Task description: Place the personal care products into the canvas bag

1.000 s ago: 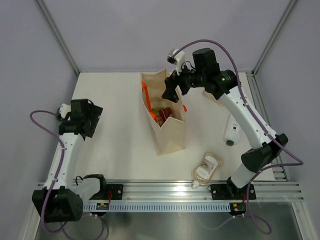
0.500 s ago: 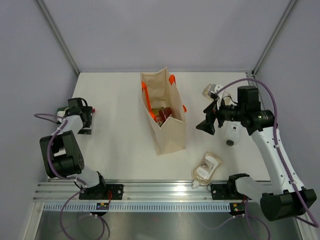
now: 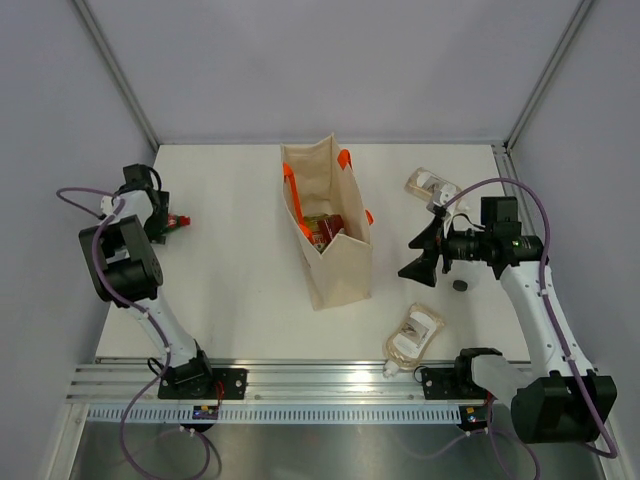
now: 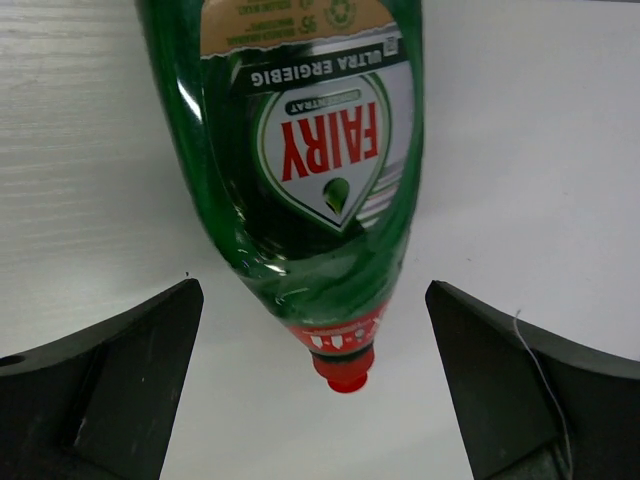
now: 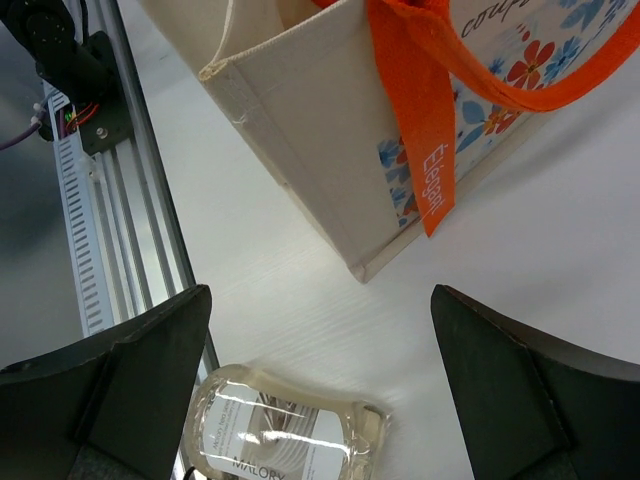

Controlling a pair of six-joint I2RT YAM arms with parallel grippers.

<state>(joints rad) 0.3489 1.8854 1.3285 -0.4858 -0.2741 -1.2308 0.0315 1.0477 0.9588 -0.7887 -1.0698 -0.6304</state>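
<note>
Wrist views first. The green bottle point(image 4: 300, 170) is seen lying flat on the worktop point(image 3: 240, 290), label up and red cap toward the camera. The left fingers point(image 3: 160, 214) are spread wide on either side of its cap end, with nothing gripped. From above, that bottle is only a small red-and-green speck by the far left edge.

The right fingers point(image 3: 416, 256) are also spread wide and empty. Under them a bottom corner of the canvas bag point(image 3: 335, 265), an orange handle point(image 5: 425, 150) and a clear pouch point(image 5: 285, 430) near the rail point(image 5: 110, 240) are shown.

Only the top view looks into the bag, which is stood upright mid-worktop with red and yellow stuff already inside. A second pouch point(image 3: 428, 183) is seen at the far right.

Compared with a second ago, the right fingers have been pulled from above the bag's mouth to its right side. The left arm has been lowered at the far left edge, over the bottle.
</note>
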